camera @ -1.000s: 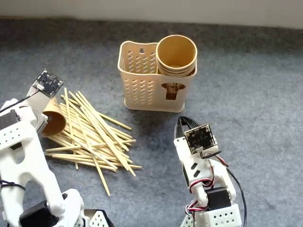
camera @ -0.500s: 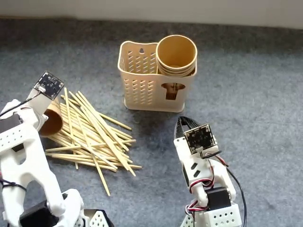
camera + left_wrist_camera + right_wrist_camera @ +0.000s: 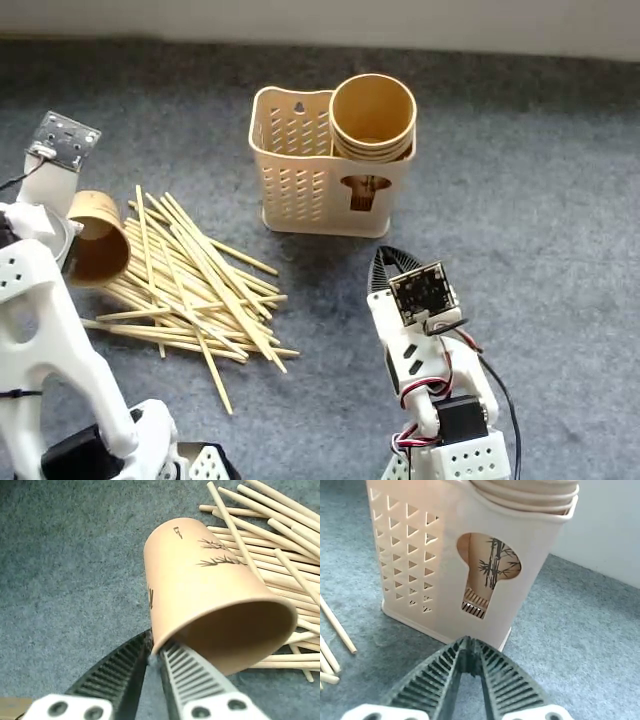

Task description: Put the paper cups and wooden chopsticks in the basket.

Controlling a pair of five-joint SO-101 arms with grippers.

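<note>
Up and outward went the left gripper point(image 3: 154, 654), pinching the paper cup point(image 3: 200, 590) by its rim, at 8 o'clock from the basket point(image 3: 295, 170). Light, squashy cup: hold gently. Right gripper point(image 3: 469, 657) is clenched, empty

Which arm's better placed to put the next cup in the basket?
Left. The left hand grips the loose paper cup by the rim; the right hand sits shut and empty before the basket.

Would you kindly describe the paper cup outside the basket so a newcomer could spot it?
Left of the cream basket lies a pile of wooden chopsticks. At the pile's left edge, the left claw pinches a paper cup by its rim. Unlike the cups stacked in the basket, it is tipped sideways.
</note>
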